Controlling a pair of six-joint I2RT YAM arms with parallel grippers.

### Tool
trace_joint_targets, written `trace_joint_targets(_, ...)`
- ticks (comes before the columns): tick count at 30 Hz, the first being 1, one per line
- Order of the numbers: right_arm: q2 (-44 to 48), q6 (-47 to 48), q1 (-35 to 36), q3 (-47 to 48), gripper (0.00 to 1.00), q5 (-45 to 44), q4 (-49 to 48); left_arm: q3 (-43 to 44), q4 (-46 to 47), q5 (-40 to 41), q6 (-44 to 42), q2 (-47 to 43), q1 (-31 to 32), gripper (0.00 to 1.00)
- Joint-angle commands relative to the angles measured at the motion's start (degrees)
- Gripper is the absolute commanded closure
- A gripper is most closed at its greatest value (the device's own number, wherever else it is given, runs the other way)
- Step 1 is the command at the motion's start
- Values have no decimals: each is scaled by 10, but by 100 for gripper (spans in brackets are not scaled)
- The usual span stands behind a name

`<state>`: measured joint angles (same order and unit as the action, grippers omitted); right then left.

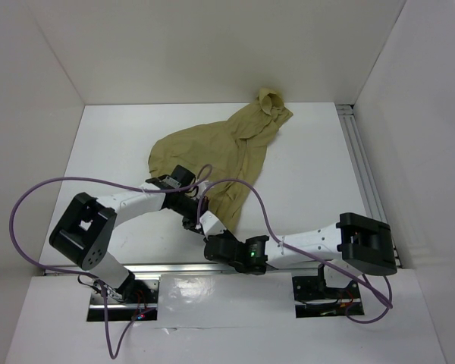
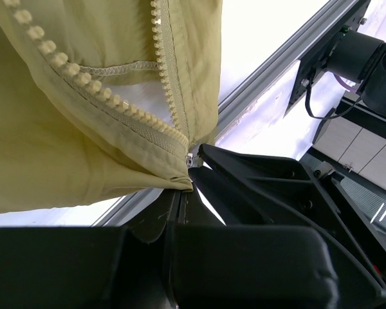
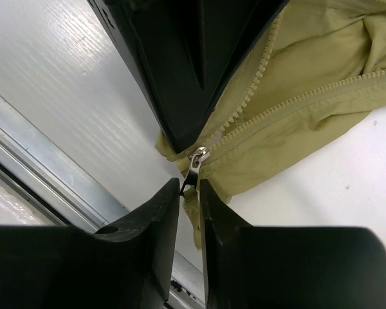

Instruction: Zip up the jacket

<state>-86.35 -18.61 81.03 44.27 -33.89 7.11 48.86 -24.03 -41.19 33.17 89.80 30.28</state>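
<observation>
The olive-tan jacket (image 1: 212, 144) lies crumpled on the white table, hood toward the far wall, its zipper teeth parted in the wrist views (image 2: 83, 129) (image 3: 309, 96). My left gripper (image 1: 199, 216) (image 2: 180, 193) is shut on the jacket's bottom hem just beside the zipper base; its dark finger fills the top of the right wrist view (image 3: 180, 64). The metal zipper pull (image 3: 196, 164) hangs at the bottom of the teeth. My right gripper (image 1: 212, 236) (image 3: 190, 187) has its jaws closed in on the pull's tab, with a narrow gap left.
An aluminium rail (image 1: 189, 269) (image 2: 270, 71) runs along the near table edge right under both grippers. Another rail (image 1: 362, 159) lines the right side. White walls enclose the table. Purple cables (image 1: 53, 186) loop over the arms.
</observation>
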Motion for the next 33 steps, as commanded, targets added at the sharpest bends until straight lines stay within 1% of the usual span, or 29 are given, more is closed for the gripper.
trace_joint_targets(1,9,-11,4,24,74,-25,8,-2,-8,-6,-5,-19,-4,100)
trace_joint_targets(5,15,-11,4,24,74,-25,13,-2,-8,-6,-10,-14,-4,100)
trace_joint_targets(8,15,-11,4,24,82,-25,13,-2,-8,-6,-10,-14,-4,100)
trace_joint_targets(9,15,-11,4,24,87,-25,18,-2,-14,-6,-10,-14,-4,100)
trace_joint_targets(11,15,-11,4,29,94,-25,19,-2,-14,-6,-15,-14,-4,100)
trace_joint_targets(14,15,-11,4,29,99,-25,19,-2,-14,-12,-15,-14,-4,100)
trace_joint_targets(23,21,-11,4,29,100,-49,2,-12,-14,-17,-21,-19,-4,100)
trace_joint_targets(26,42,3,4,22,100,-49,-14,-18,-14,-23,-21,-19,-4,100)
trace_joint_targets(28,42,9,-10,16,100,-30,-22,-18,-7,-35,-21,-19,-4,100)
trace_joint_targets(33,29,30,-18,16,100,-14,-27,-24,6,-53,-21,-19,-4,100)
